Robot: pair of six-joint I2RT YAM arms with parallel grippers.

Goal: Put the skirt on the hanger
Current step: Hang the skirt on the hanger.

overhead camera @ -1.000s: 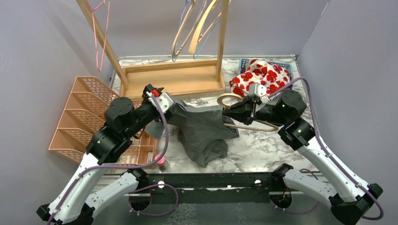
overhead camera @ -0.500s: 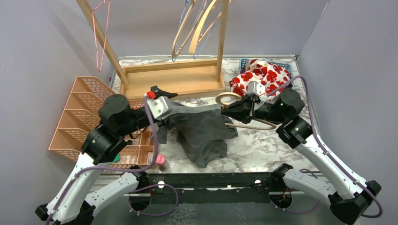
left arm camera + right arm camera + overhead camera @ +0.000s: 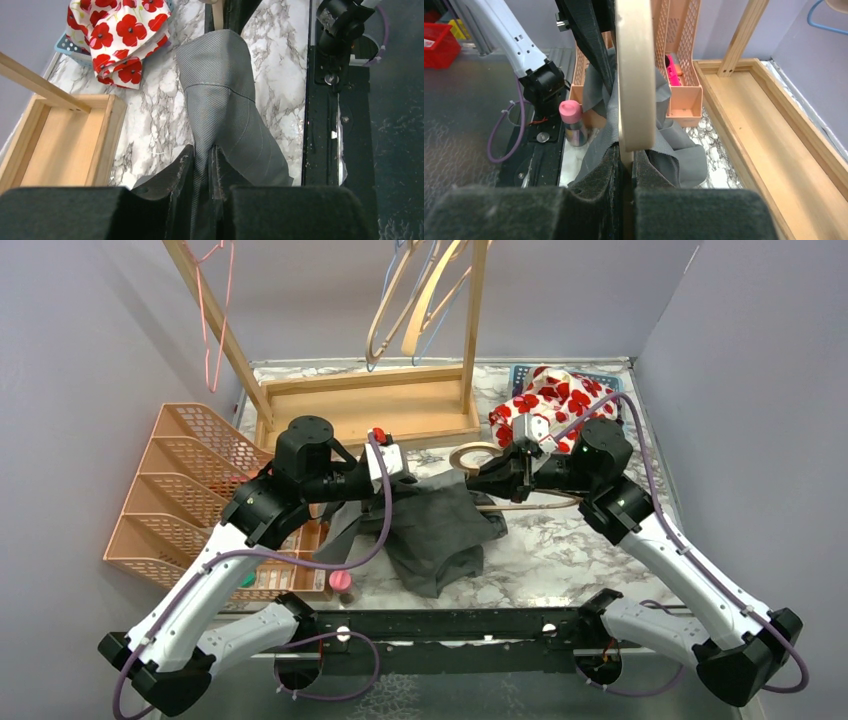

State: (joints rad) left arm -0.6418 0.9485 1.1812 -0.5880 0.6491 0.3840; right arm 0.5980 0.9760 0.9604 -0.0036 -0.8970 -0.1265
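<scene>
Left gripper (image 3: pixel 202 165) pinches the grey skirt (image 3: pixel 225 100) taut, right gripper (image 3: pixel 625 165) clamps the wooden hanger (image 3: pixel 635 75) level, so I reckon fabric can slide on.

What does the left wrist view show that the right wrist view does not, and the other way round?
Only the left wrist view shows the poppy-print cloth and, close up, the left gripper shut on a fold of the grey skirt. Only the right wrist view shows, close up, the right gripper shut on the wooden hanger, plus the pink-capped bottle and the peach organiser. Both show the grey skirt, the marble table and the wooden rack base.
</scene>
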